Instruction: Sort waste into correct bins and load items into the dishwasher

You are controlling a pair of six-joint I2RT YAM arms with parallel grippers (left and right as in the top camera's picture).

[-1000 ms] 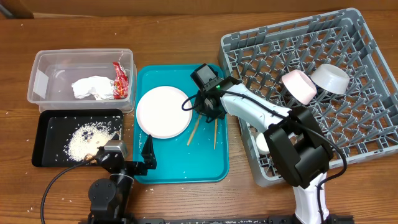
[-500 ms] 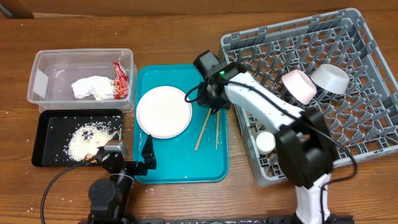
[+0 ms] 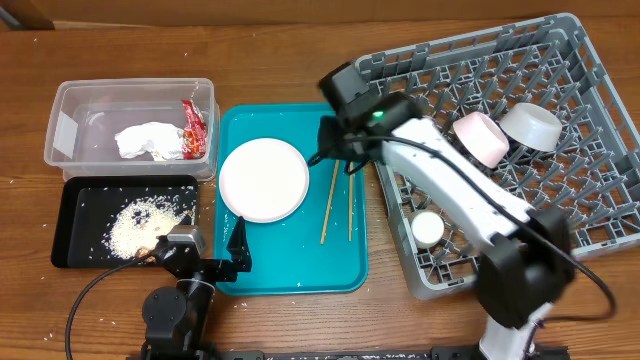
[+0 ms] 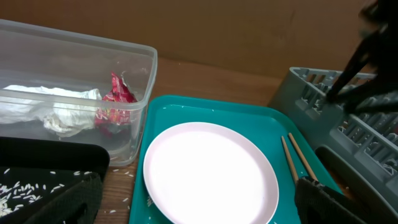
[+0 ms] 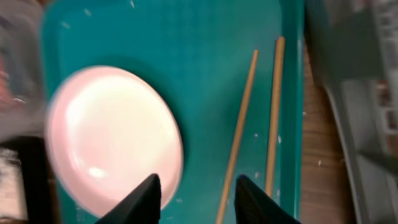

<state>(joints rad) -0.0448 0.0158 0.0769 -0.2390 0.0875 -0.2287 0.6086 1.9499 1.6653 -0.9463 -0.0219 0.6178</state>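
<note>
There's the teal serving tray (image 3: 290, 265) lying flat on the brown wooden surface (image 3: 270, 60), wood grain showing behind the tray, in front of it and to both sides, a dark boxy corner (image 3: 22, 12) far off the tray's back left.

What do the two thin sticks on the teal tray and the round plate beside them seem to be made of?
Chopsticks: probably bare wood, pale tan and matte, with no shine. Plate: glazed ceramic or melamine, hard to tell which; smooth pinkish-white surface with a soft glare in the right wrist view.
</note>
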